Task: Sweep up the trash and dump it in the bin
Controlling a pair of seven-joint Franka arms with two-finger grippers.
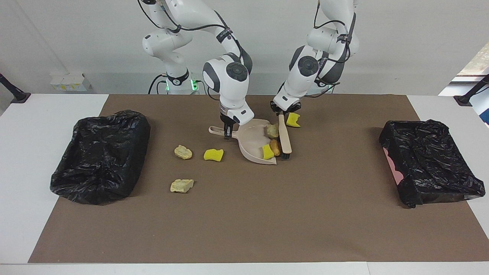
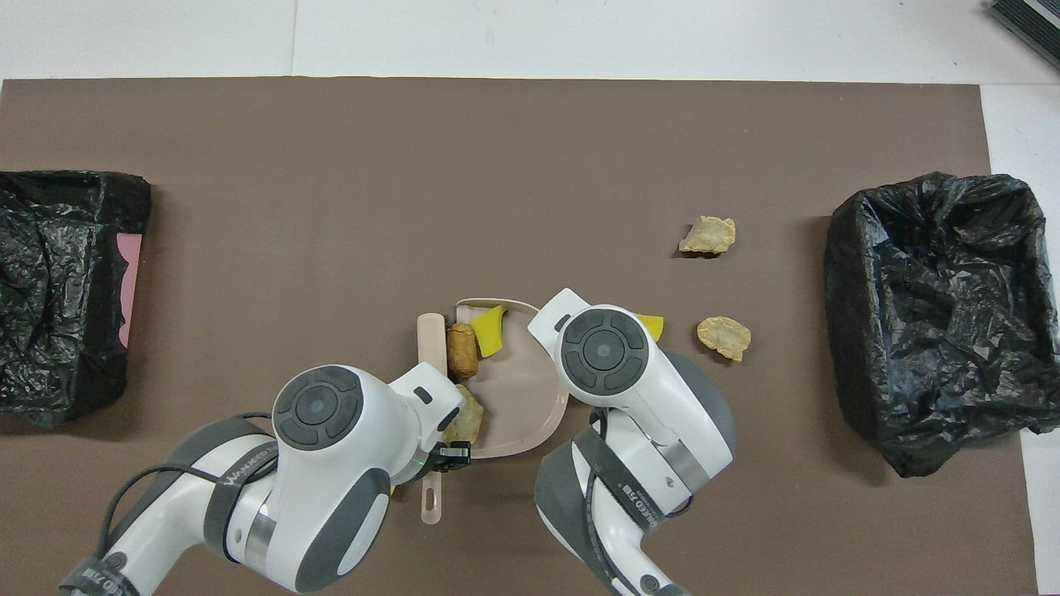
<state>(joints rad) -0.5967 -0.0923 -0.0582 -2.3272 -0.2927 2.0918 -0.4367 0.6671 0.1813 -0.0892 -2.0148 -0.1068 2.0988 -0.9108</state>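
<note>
Facing view shows the left tool (image 1: 281,113) clamped shut on the handle of the brush (image 1: 285,134), whose long axis runs from the robots' end out across the tabletop, bristle end farthest from them and touching the mat. The brush lies just beside the open mouth of the dustpan (image 1: 252,139), on the side toward the left arm's end. The right tool (image 1: 228,130) is closed on the dustpan's handle and holds the pan down with its lip on the brown mat (image 1: 244,221).

Three pieces of trash sit at or just inside the pan's mouth, between brush and pan floor: a yellow sponge piece (image 1: 267,152), an orange-brown lump (image 1: 275,146) and a pale chunk (image 1: 272,130). Judgement: the coming stroke turns on this gap; the pieces lie from the brush toward the right arm's end, so a further push that way should seat them deeper.

One yellow sponge piece (image 1: 293,119) lies outside the pan, beside the brush handle and nearer to the robots than the bristles; the brush may miss it unless repositioned. Three more pieces lie toward the right arm's end: a yellow sponge (image 1: 213,154) and two pale chunks (image 1: 183,152) (image 1: 182,185). The left arm is the nearer to the stray sponge piece.

Black-lined bins stand at each end (image 1: 101,156) (image 1: 429,162), well apart from the pan. Nothing obstructs the route to either.
</note>
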